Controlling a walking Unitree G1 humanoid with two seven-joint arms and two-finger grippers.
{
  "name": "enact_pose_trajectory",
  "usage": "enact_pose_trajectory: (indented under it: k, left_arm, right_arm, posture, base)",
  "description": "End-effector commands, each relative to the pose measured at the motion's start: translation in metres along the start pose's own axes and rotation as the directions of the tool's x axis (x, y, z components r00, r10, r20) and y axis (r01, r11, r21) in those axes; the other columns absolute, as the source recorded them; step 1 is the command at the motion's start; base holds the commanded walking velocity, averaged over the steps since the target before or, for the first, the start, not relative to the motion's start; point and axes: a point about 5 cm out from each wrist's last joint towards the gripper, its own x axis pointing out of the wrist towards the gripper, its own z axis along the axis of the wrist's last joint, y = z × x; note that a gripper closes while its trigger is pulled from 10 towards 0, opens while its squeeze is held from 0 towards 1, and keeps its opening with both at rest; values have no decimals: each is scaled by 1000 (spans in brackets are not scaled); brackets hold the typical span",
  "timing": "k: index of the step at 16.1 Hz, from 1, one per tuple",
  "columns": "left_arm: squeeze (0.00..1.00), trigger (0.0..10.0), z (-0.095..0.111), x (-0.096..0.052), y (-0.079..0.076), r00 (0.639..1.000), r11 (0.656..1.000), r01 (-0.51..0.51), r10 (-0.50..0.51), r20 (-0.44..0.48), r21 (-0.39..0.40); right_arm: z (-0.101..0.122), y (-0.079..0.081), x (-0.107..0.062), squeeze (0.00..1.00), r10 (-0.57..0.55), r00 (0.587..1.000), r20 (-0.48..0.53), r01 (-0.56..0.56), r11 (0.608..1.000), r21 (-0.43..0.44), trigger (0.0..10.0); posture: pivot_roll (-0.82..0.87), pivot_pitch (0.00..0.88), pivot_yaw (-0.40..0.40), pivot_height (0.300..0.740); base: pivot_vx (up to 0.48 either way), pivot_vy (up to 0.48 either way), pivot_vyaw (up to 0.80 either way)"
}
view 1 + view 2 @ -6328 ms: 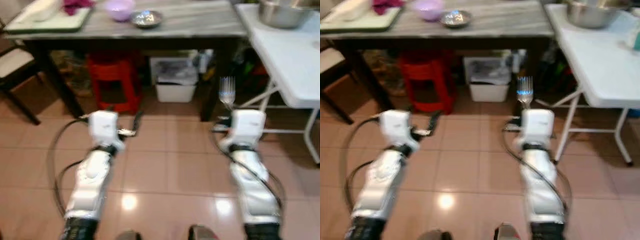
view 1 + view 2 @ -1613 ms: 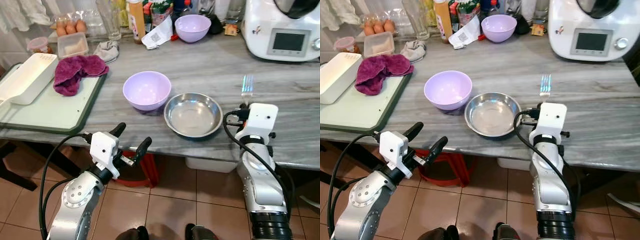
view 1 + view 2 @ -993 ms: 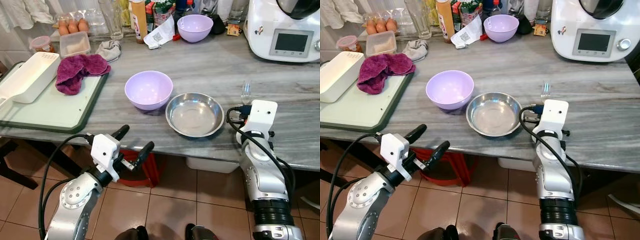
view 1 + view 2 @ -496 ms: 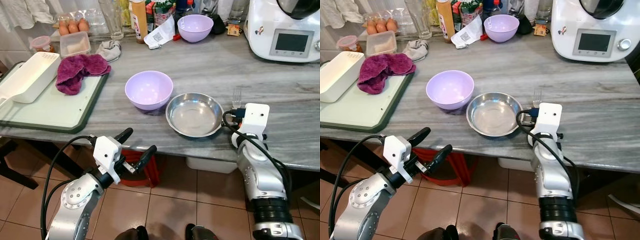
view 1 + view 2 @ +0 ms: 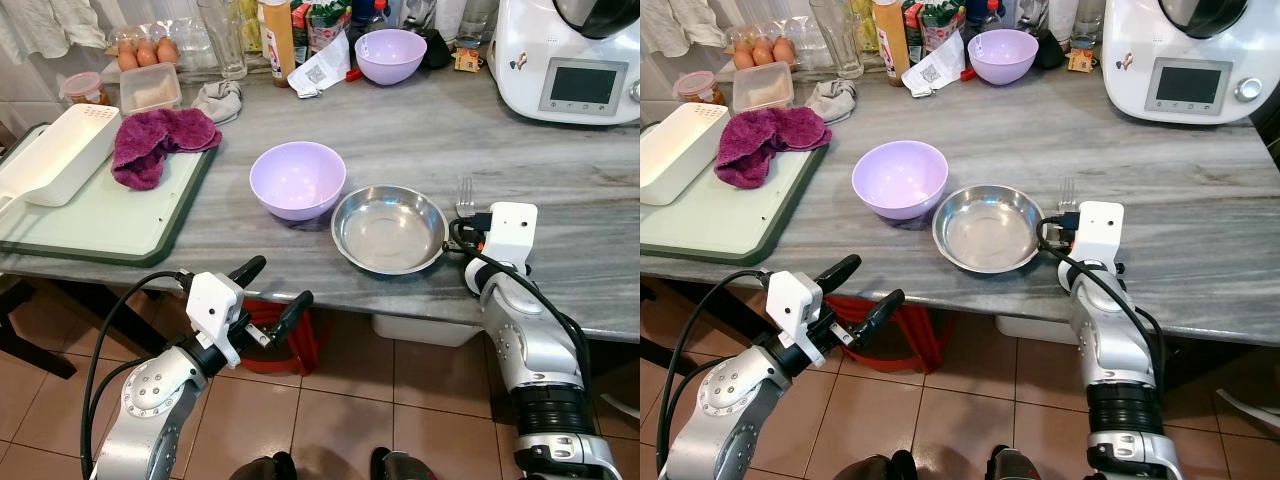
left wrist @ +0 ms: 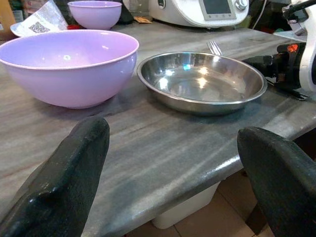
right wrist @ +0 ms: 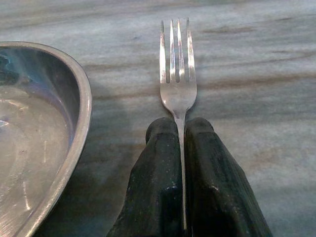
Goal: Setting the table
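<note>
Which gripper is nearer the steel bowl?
Right. The right gripper, shut on the fork, sits just beside the steel bowl; the left gripper hangs open just in front of the table edge.

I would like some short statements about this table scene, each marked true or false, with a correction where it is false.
1. The right gripper is shut on the silver metal fork. True.
2. The fork lies inside the round stainless steel dish. False: it is beside the dish, on its right, over the grey marble tabletop.
3. The left gripper is open and holds nothing. True.
4. The nearer lilac plastic bowl stands on the pale green tray. False: it stands on the tabletop, left of the dish.
5. A crumpled purple cloth lies on the tray. True.
</note>
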Motion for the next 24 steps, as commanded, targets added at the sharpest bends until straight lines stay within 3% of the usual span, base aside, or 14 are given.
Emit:
enact_pose_trajectory:
  k: [1, 2, 3, 4, 8, 17, 24]
  left_arm:
    - [0, 10000, 1, -1, -1, 1000, 1000, 20, -20, -11, 14]
    - [0, 10000, 2, 0, -1, 1000, 1000, 21, -21, -12, 13]
    - [0, 10000, 2, 0, -1, 1000, 1000, 21, -21, -13, 12]
    - [0, 10000, 2, 0, -1, 1000, 1000, 21, -21, -13, 11]
    - [0, 10000, 2, 1, -2, 1000, 1000, 19, -19, -13, 10]
    - [0, 10000, 0, 2, -3, 1000, 1000, 17, -17, -13, 6]
    - [0, 10000, -1, 2, -2, 1000, 1000, 14, -14, -14, 5]
  right_arm:
    - [-14, 0, -1, 0, 9, 997, -76, -8, 1000, 8, 10000]
    - [-16, 1, -1, 325, 14, 996, -84, -14, 1000, 8, 10000]
    - [-18, 1, -2, 569, 18, 996, -92, -17, 1000, 7, 10000]
    - [-19, 2, -3, 1000, 22, 995, -95, -21, 1000, 9, 10000]
    - [-17, 1, -3, 1000, 15, 996, -91, -16, 1000, -6, 10000]
    - [10, 6, -5, 1000, 29, 996, 82, -29, 1000, 10, 10000]
    - [16, 8, -6, 1000, 28, 991, 132, -32, 999, 29, 10000]
  posture:
    - [-105, 191, 63, 740]
    - [-105, 191, 63, 740]
    - [-105, 191, 63, 740]
    - [-105, 191, 63, 740]
    - [-105, 191, 61, 740]
    - [-110, 191, 59, 740]
    - [-111, 190, 59, 740]
  base:
    - [0, 0, 0]
    - [0, 0, 0]
    - [0, 0, 0]
    - [0, 0, 0]
    - [0, 0, 0]
    - [0, 0, 0]
    - [0, 0, 0]
